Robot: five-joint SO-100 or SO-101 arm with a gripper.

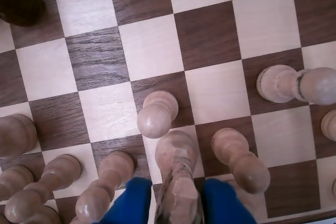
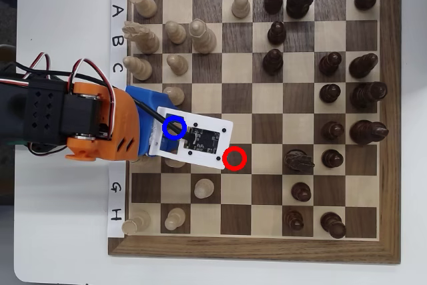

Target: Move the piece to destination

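Wrist view: the small pale cream wooden knight sits low-centre, right between the blue fingers of the gripper. The fingers are narrow, one on each side of it. They're not pinching, just flanking. It's prob. light, rigid, smooth and a bit slippery, so we'd take it at the neck, under the head. Its look is carved, pale-grained wood.

Overhead view: the knight is hidden under the orange-and-blue arm, which also covers the light sq. with the blue ring.
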